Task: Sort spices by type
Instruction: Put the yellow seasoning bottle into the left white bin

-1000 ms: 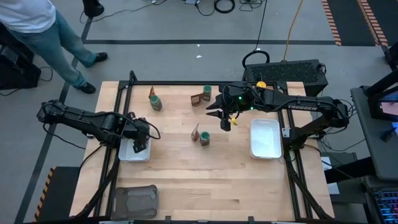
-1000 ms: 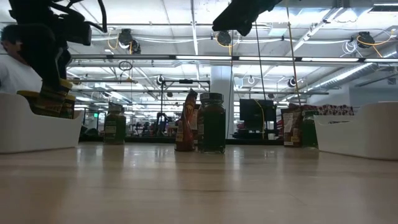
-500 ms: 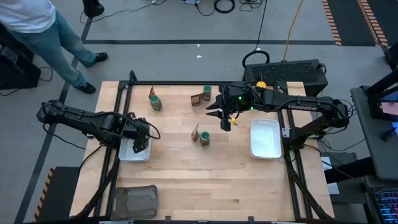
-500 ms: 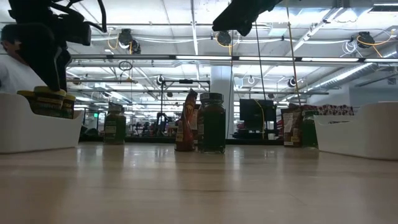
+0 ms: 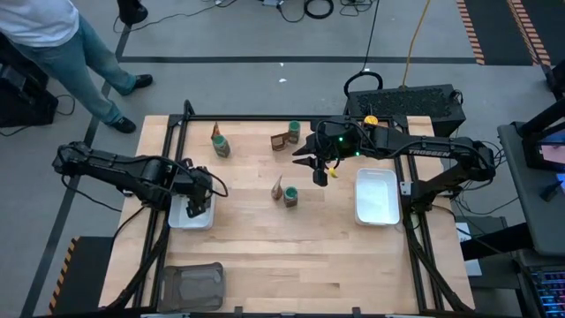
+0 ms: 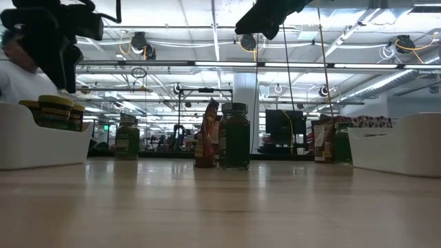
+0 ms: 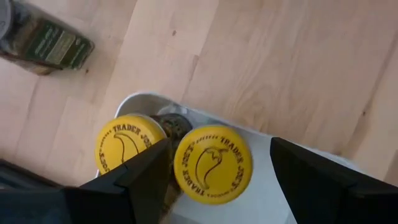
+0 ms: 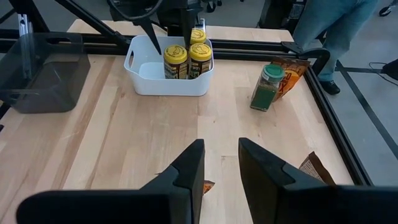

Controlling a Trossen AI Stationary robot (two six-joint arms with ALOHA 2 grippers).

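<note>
My left gripper hangs open just above the left white tray, pointing down. Its fingers stand on either side of a yellow-lidded jar and clear of it; a second such jar stands beside it. From the right wrist, three yellow-lidded jars show upright in that tray. My right gripper hangs open in the air over the table's far middle, nothing between its fingers. On the table stand a green-lidded jar with a packet, and another jar and packet.
A third green-lidded jar and a brown packet stand near the far edge. A second white tray lies at the right and a dark grey tray at the near left. A person stands beyond the far left corner.
My left gripper has risen a little above the left tray. The yellow-lidded jar that stood higher and askew under it a second ago now sits upright in the tray, level with its neighbours. My right gripper has kept still.
</note>
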